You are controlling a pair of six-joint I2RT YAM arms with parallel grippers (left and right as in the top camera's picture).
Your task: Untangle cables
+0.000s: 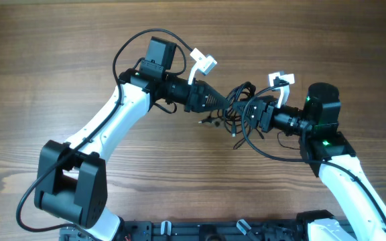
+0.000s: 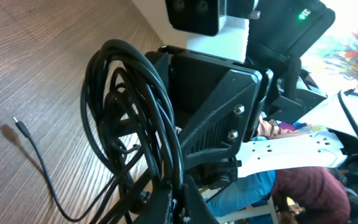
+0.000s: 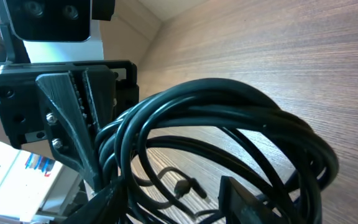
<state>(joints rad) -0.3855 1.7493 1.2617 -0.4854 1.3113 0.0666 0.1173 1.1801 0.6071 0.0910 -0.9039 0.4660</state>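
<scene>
The cables (image 1: 236, 100) are a tangled bundle of thin black cords held above the table's middle, between both grippers. My left gripper (image 1: 225, 102) reaches in from the left. In the left wrist view its jaws (image 2: 180, 200) are shut on strands of the bundle (image 2: 135, 112). My right gripper (image 1: 248, 110) faces it from the right. In the right wrist view its fingers (image 3: 173, 202) stand apart, with loops of cable (image 3: 229, 106) passing between and around them. A loose plug end (image 2: 20, 127) hangs above the wood, and another plug (image 3: 185, 185) hangs below the loops.
The wooden table (image 1: 59, 53) spreads around the arms. Loose cord ends hang above it below the bundle (image 1: 234, 142). The right arm's thicker black wire (image 1: 260, 150) loops by its wrist. The two gripper heads are very close together.
</scene>
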